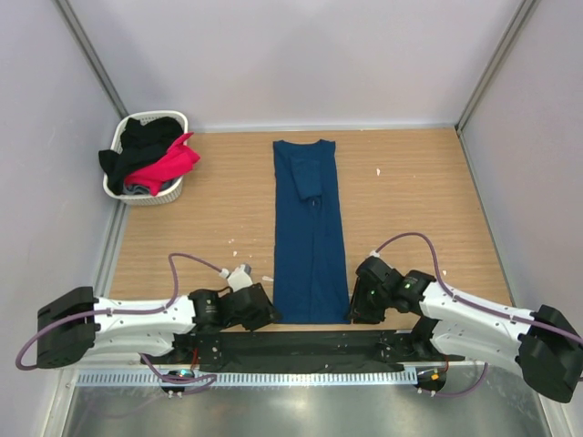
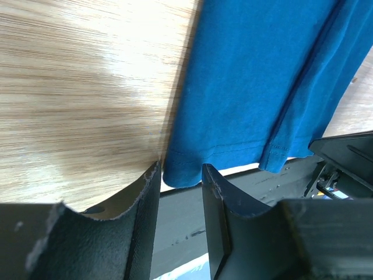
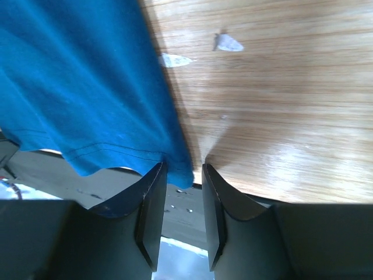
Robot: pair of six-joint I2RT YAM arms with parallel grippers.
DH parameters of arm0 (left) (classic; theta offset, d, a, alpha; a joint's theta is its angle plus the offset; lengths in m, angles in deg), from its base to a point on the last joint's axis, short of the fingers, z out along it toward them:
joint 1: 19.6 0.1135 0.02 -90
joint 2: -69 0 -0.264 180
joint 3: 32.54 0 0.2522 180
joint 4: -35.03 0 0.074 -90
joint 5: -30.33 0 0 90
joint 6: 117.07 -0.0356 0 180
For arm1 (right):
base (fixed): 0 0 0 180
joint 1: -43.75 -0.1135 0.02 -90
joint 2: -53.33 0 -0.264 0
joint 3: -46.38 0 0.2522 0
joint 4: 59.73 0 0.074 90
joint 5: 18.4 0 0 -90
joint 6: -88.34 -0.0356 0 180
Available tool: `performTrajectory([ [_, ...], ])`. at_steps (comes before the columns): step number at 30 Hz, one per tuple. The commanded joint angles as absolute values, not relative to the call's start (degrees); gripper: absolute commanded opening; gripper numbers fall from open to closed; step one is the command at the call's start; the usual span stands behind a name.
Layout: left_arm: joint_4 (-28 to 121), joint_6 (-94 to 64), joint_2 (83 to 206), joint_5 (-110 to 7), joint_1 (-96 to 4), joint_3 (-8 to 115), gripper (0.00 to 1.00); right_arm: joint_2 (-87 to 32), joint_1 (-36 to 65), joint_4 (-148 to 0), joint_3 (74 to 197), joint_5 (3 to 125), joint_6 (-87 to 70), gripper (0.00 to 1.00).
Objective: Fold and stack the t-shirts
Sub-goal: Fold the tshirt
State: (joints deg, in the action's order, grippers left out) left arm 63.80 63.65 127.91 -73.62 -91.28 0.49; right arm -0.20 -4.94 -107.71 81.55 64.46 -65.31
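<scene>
Judging by the layout, the job is at an early stage. One blue tee (image 1: 310, 237) lies flat down the middle of the desk (image 1: 410, 200). It is narrowed into a long strip, sides turned in, with a sleeve lying over the chest near the collar, which points to the far edge. The lengthwise folds look done. The crosswise fold that would bring hem to collar is not yet made, and no stack is started anywhere. A pink tee (image 1: 173, 162) and a black tee (image 1: 146, 137) sit crumpled in the basket (image 1: 150, 195) at the far left corner, so most of the work is left.

The strip's hem lies at the near edge, and each pincer is at one of its corners. The left pincer (image 2: 180, 172) has its jaws apart, with the hem's left corner right at the gap between the tips; no squeeze on the cloth shows. The right pincer (image 3: 183, 172) is likewise apart, the hem's right corner drooping at the mouth of its gap. Neither looks clamped on the fabric. Both sit low by the desk edge, roughly level with each other, the tee between them.
</scene>
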Motion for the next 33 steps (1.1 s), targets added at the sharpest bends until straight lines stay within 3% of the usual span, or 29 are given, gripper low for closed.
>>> performTrajectory([
  [1, 70.7, 63.8, 128.3, -76.1, -91.6, -1.3, 0.36, -0.9, -5.3, -104.7, 80.4, 64.3, -66.8, 0.36],
  [6, 69.7, 63.4, 131.1, -75.8, -91.7, -1.0, 0.3, -2.5, -5.2, -104.6, 80.6, 64.9, -66.0, 0.32],
  [11, 68.2, 63.0, 133.2, -76.2, -91.6, -0.9, 0.15, -2.1, -5.3, -105.0, 79.7, 65.8, -66.8, 0.07],
  [13, 66.9, 63.1, 134.6, -76.0, -91.6, -1.1, 0.0, -1.9, -5.3, -104.9, 78.7, 65.4, -67.6, 0.01],
  [18, 68.3, 63.0, 136.1, -74.3, -91.6, 1.4, 0.0, -0.6, -5.2, -104.9, 78.6, 65.0, -68.0, 0.01],
  [24, 87.8, 58.5, 130.4, -80.1, -90.3, 14.0, 0.0, -1.6, -3.5, -111.6, 89.6, 67.9, -64.1, 0.01],
  [33, 87.1, 41.7, 128.1, -75.4, -72.6, 23.3, 0.0, -11.3, 12.5, -111.6, 106.0, 63.9, -50.8, 0.01],
])
